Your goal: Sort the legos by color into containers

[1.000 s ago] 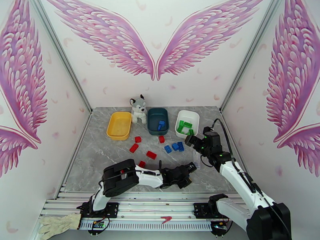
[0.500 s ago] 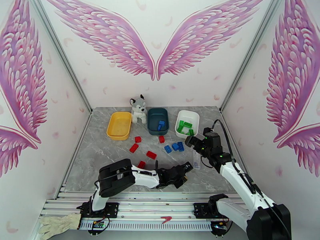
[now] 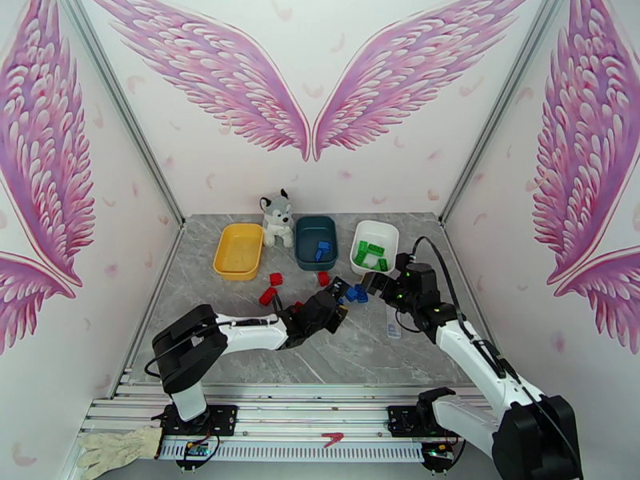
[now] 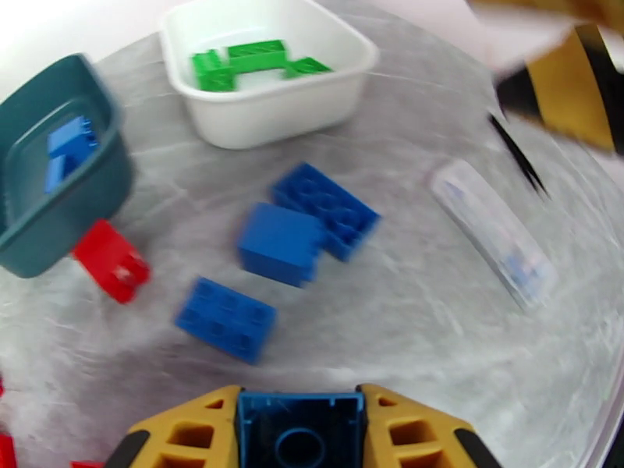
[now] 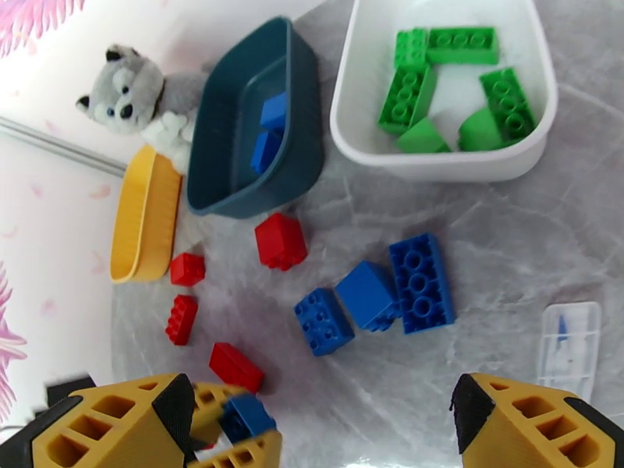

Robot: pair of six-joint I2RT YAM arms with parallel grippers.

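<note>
I see a blue brick (image 4: 300,427) pinched in my left gripper (image 3: 334,300) over mid-table, just near three loose blue bricks (image 5: 374,294). The teal tray (image 5: 300,111) sits farther back, with the white tray (image 5: 437,161) on its right. My right gripper (image 5: 321,403) hangs spread wide just right of the left one.

Top far; wrist cams near legos (image 5: 422,282)

Marble table (image 3: 368,346): trays (image 3: 238,251), plush (image 3: 276,220), loose legos (image 3: 276,278), clear packet (image 3: 390,327).
</note>
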